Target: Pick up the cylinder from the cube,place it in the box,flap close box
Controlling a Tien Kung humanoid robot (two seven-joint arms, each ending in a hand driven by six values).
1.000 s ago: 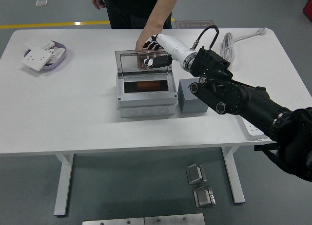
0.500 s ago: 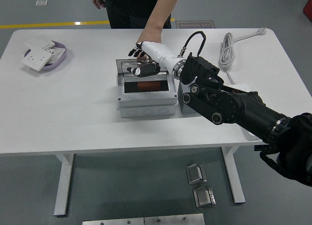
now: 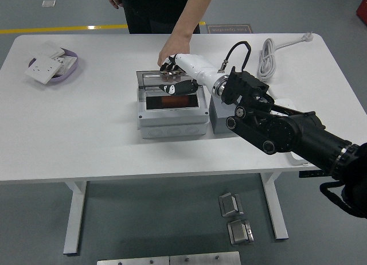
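Observation:
The grey box (image 3: 172, 124) stands mid-table. Its clear lid (image 3: 150, 80) is hinged at the back and still raised behind the opening. A reddish cylinder (image 3: 166, 101) lies inside the box, seen through the opening. The grey cube (image 3: 219, 117) stands just right of the box, partly hidden by my right arm, with nothing visible on top. My right hand (image 3: 172, 76) lies on the lid with fingers spread, holding nothing. A person's hand (image 3: 172, 49) reaches in from the far side and touches the lid's back edge next to my fingers. My left arm is out of view.
A purple tray (image 3: 71, 70) with white sockets sits at the back left. A coiled white cable (image 3: 266, 55) lies at the back right. A white power strip (image 3: 296, 154) lies under my right forearm near the right edge.
My right hand has moved left and down, pushing the lid only partly forward. The person's hand stayed at the lid's back edge.

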